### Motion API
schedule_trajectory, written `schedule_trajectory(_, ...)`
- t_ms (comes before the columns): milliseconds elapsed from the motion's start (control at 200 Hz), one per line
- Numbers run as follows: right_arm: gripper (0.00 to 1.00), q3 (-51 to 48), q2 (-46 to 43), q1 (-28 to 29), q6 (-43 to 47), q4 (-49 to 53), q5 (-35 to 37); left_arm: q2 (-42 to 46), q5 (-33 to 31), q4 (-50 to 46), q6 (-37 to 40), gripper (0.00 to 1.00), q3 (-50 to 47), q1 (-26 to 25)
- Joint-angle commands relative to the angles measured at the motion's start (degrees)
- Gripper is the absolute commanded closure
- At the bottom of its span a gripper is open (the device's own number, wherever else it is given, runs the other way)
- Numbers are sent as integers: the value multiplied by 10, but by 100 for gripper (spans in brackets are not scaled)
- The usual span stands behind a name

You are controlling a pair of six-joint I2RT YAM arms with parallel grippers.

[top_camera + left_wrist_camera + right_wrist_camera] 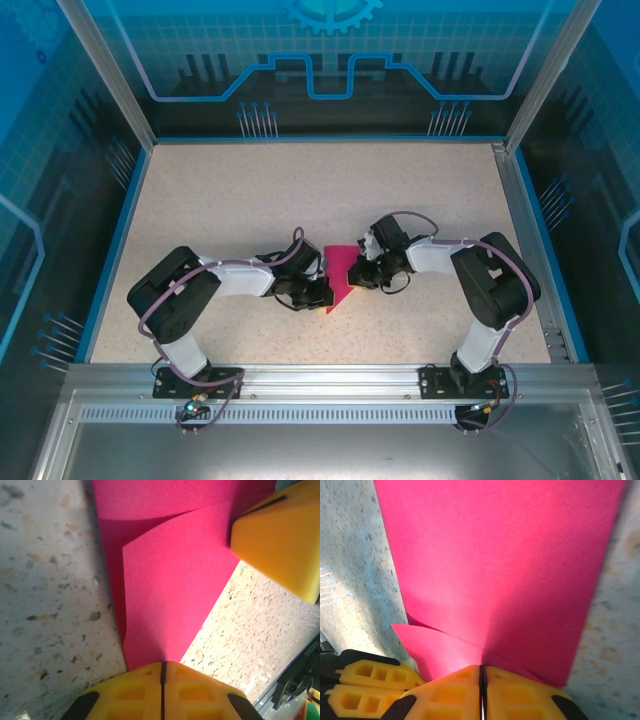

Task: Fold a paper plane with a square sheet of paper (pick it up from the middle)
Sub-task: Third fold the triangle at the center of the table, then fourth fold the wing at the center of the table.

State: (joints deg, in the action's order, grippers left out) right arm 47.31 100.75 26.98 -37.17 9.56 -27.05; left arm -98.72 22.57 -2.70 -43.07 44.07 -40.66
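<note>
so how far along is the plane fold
Early on, it seems. Done: the pink paper is already folded over itself at least once, seen from the left wrist. In hand: the left gripper and right gripper are both shut on its edges. Left: it is no narrow dart yet, so probably most folds.

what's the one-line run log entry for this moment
stage: mid-fold | left gripper: shut on paper | right gripper: shut on paper | paper: partly folded, between grippers
</note>
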Motion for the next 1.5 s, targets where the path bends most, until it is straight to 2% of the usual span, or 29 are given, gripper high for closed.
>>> schedule_trajectory(0, 89, -10, 20, -39, 19, -5, 43, -43, -69, -78, 16, 91, -36, -1)
schedule_trajectory(305, 88, -19, 24, -96, 40, -30, 0, -43, -69, -79, 19, 91, -35, -1)
schedule_trajectory(580, 84, -24, -45, -105, 54, -5, -20, -6, -56, -78, 26, 87, -18, -1)
schedule_trajectory(695, 80, -47, -85, -104, 53, 0, -18, 33, -41, -93, 32, 84, 16, -1)
schedule_trajectory(750, 77, -59, -100, -104, 51, -1, -26, 57, -43, -98, 33, 79, 28, 0)
schedule_trajectory(820, 70, -70, -113, -102, 52, -3, -39, 82, -48, -98, 37, 73, 38, -1)
schedule_trajectory(920, 62, -76, -118, -95, 51, -9, -52, 95, -64, -100, 44, 70, 56, 0)
schedule_trajectory(1035, 56, -69, -103, -81, 47, -15, -59, 66, -74, -117, 55, 73, 90, 1)
schedule_trajectory(1200, 56, -52, -75, -59, 39, -29, -69, 10, -105, -153, 62, 81, 140, 2)
schedule_trajectory(1496, 55, -32, -40, -38, 36, -48, -90, -1, -134, -165, 71, 82, 141, 2)
